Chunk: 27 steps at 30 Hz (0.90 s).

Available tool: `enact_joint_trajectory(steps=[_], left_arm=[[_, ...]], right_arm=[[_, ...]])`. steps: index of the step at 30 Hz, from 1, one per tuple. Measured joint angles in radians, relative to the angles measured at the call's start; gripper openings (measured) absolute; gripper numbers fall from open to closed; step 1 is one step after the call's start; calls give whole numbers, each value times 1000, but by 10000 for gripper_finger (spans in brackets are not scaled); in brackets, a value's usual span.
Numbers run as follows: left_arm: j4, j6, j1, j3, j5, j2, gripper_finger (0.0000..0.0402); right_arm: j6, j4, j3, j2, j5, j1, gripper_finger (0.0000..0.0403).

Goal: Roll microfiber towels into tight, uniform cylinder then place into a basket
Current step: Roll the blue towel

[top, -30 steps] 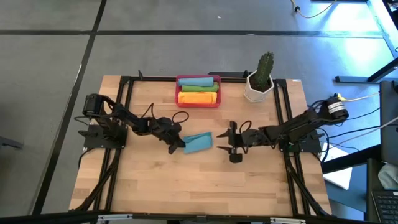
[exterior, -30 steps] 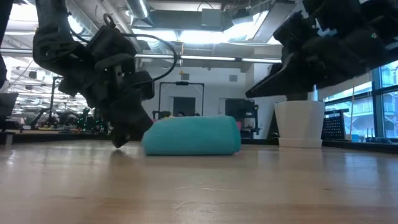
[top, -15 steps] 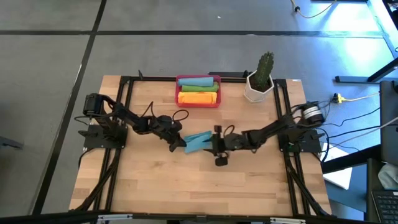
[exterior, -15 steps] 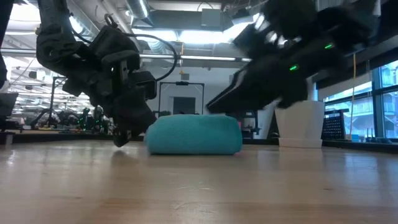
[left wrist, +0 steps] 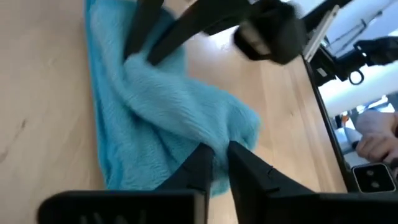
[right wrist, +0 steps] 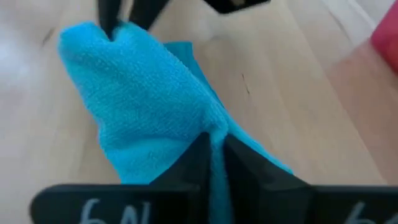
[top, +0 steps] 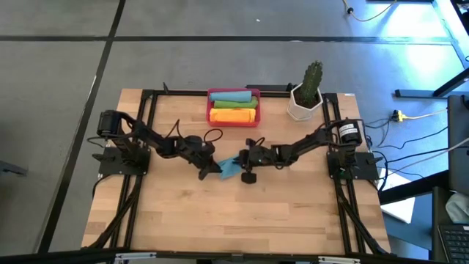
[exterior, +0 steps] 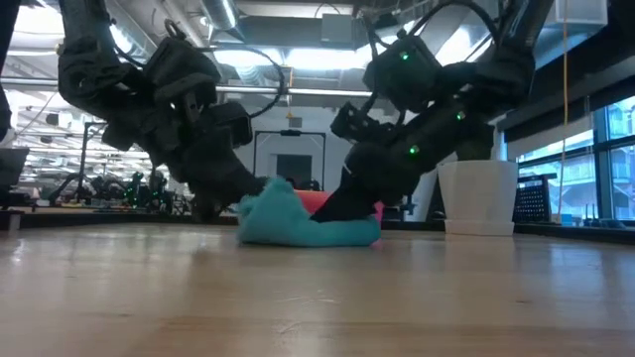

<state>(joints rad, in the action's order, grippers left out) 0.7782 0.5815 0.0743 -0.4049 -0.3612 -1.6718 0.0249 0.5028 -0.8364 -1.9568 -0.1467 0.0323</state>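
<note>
You have two arms on the table (top: 183,213), meeting just below the centre of the high view. Item one: a single teal towel (top: 229,168) lying loose on the wood there, rumpled and partly lifted into a peak, not a cylinder. Your left gripper (top: 214,168) comes in from the left of the frame and has its fingers just starting to open at the towel's left edge, not holding it; the left wrist view shows cloth (left wrist: 168,118) behind the two dark fingers (left wrist: 198,169). Your right gripper (top: 240,160) reaches in from the right and is clamped on the towel's opposite edge; the right wrist view shows a fold of the teal cloth (right wrist: 143,99) drawn down into the narrow slot between its fingers (right wrist: 196,158). In the low view the towel (exterior: 298,220) sits at centre frame on the tabletop, with one gripper pressing in from each side. Item two: one red basket (top: 209,108) at the upper centre of the high view, against the table's far edge. It holds three rolled towels side by side: one teal (top: 233,96), one green (top: 234,105), one orange (top: 233,115). That makes four towels in all. Item three: one white pot with a cactus (top: 305,95), upper right of the basket and apart from it.
</note>
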Motion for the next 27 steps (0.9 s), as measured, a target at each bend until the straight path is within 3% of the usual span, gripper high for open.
enact_joint_trajectory(steps=[13,17,20,27], left_arm=[[-11,-253,44,0,31,197,144],[-8,-324,-16,-21,62,232,165],[-88,-470,-130,-77,191,222,169],[-646,-778,-349,-341,688,147,171]], right_arm=[[26,-46,0,2,15,-3,39],[27,-47,1,2,16,-3,39],[27,-48,1,2,17,-3,39],[27,-49,2,2,20,-3,39]])
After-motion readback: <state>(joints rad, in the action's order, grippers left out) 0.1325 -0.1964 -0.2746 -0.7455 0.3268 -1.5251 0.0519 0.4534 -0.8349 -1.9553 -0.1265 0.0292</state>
